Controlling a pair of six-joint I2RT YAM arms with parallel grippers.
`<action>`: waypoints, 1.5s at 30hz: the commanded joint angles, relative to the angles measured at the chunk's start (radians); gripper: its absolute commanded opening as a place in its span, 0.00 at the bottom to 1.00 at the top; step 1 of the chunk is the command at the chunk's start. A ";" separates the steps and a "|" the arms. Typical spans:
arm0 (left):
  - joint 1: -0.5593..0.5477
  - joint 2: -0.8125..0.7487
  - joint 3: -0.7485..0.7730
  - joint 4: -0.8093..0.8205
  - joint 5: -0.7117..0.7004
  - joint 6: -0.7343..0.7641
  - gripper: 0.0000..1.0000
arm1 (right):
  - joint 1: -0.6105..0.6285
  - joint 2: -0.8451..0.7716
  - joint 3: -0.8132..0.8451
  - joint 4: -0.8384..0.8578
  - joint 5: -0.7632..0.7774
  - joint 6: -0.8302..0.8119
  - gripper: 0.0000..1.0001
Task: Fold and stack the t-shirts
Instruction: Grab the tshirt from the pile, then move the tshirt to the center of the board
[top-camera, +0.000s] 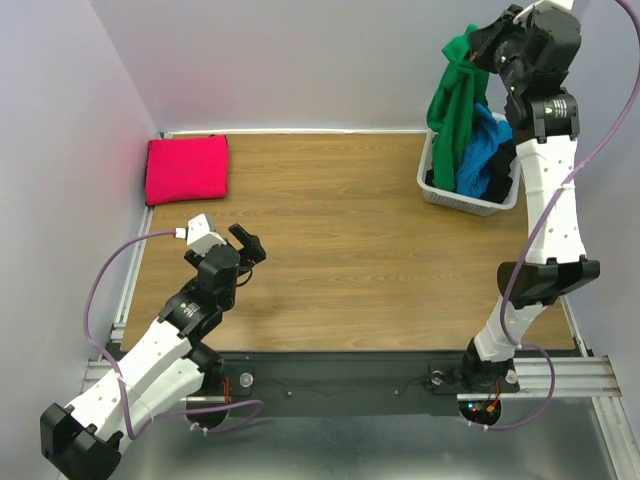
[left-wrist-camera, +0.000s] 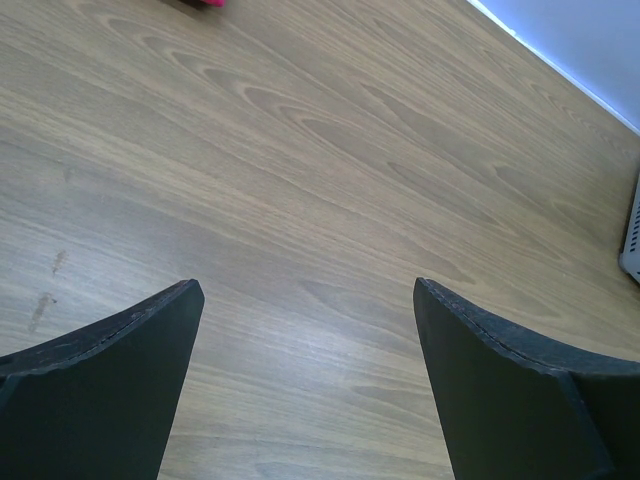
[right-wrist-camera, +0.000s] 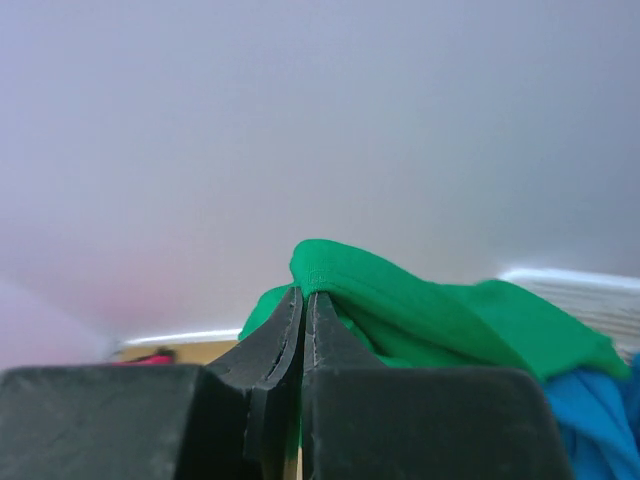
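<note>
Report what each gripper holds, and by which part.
The right gripper pinches the green t-shirt by a bunched fold at its top; the rest hangs into the basket. The left gripper is open and holds nothing.

The light brown wood-grain worktop (top-camera: 330, 260) is smooth, with a faint satin sheen. The white lattice basket (top-camera: 450, 197) is hard, slightly glossy plastic. Above the basket, the bright green cloth t-shirt (top-camera: 458, 110) looks soft, matt and fine-knit, with a stitched hem. The blue cloth t-shirt (top-camera: 492, 148) inside the basket is equally matt. So is the folded magenta-red cloth t-shirt (top-camera: 187, 169) far left of the basket. The left gripper (left-wrist-camera: 305, 290) is matt black with smooth, clean edges.
</note>
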 joint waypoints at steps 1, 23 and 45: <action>-0.005 -0.015 -0.003 0.026 -0.026 -0.009 0.99 | 0.001 -0.066 0.101 0.227 -0.191 0.100 0.00; -0.005 -0.019 -0.001 0.015 -0.035 -0.011 0.99 | 0.001 -0.083 0.132 0.565 -0.132 0.135 0.00; -0.005 -0.015 0.090 -0.032 -0.013 -0.081 0.99 | 0.304 -0.093 -0.008 0.503 -0.564 0.327 0.00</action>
